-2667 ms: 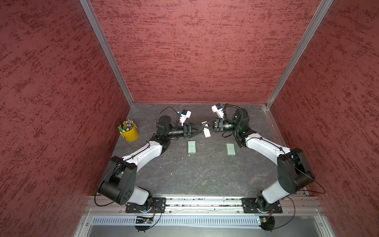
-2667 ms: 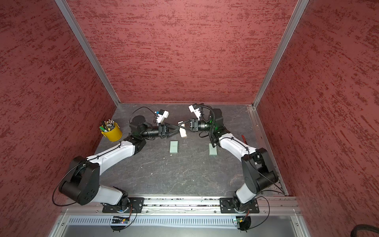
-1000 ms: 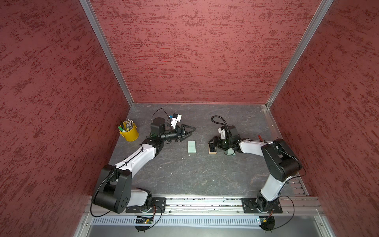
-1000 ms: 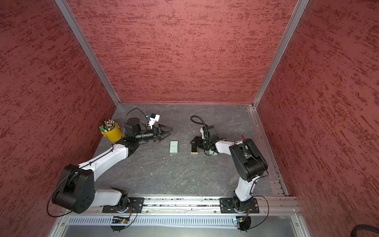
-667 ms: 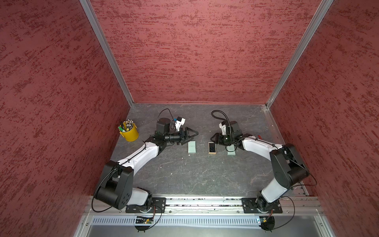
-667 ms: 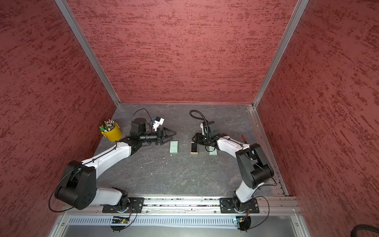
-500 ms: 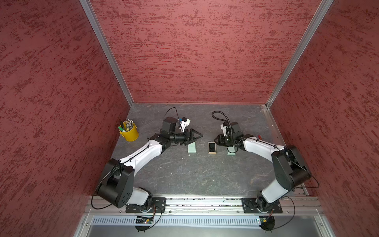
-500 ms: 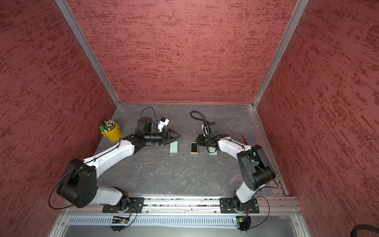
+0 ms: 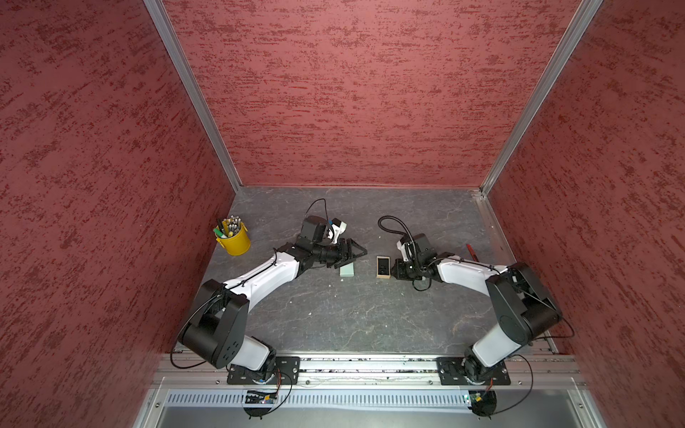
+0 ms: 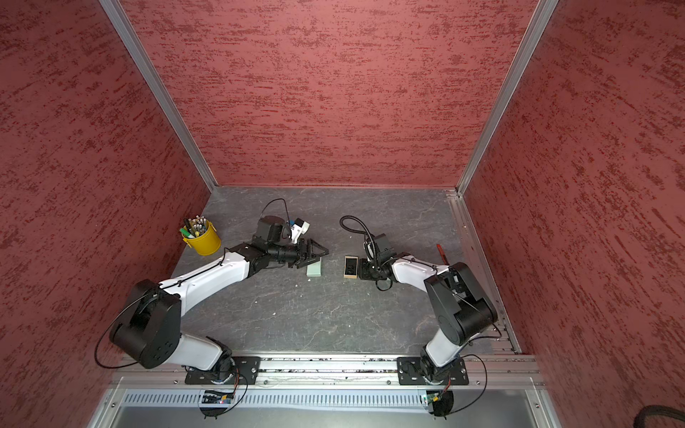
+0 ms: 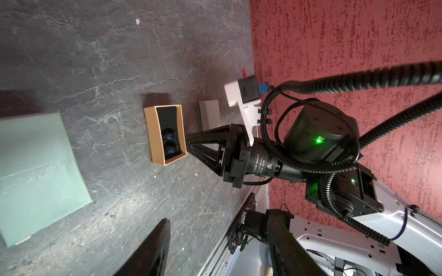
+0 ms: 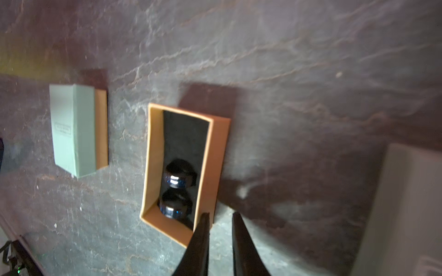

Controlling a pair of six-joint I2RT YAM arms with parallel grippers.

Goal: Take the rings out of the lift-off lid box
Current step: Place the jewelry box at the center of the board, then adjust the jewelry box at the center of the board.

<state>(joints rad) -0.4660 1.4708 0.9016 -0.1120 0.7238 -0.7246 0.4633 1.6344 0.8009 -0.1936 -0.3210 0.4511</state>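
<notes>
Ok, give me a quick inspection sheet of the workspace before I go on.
Surface: dark stone-look tabletop, few pale specks.
Job's things: open tan box holding two dark rings; closed green box; another pale green box or lid near the right arm.
Clutter: yellow pen cup; small red item.
Grippers: left gripper open over the closed green box; right gripper nearly shut at the tan box's corner, grip unclear.
Cables: black hose looped behind right wrist.
Surroundings: red textured walls.
</notes>
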